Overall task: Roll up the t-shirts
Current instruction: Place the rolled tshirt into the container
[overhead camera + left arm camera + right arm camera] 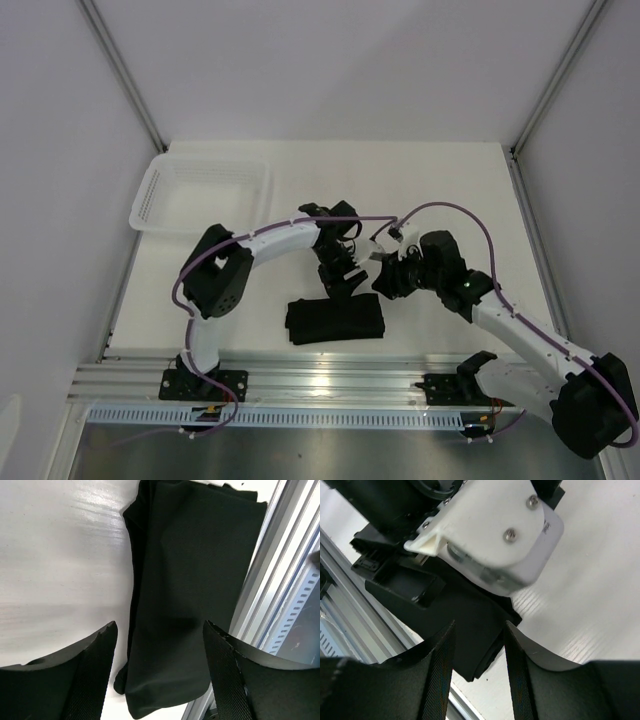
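white tabletop (450, 200), folded black t-shirt (335, 320): left gripper (160, 625) at its far edge, jaws wide; right gripper (480, 625) alongside, narrowly parted, both empty.

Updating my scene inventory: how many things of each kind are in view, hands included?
Black t-shirt bundle: 1 (shirts inside cannot be counted)
White mesh basket: 1
Robot hands: 2, left hand and right hand
Total: 4
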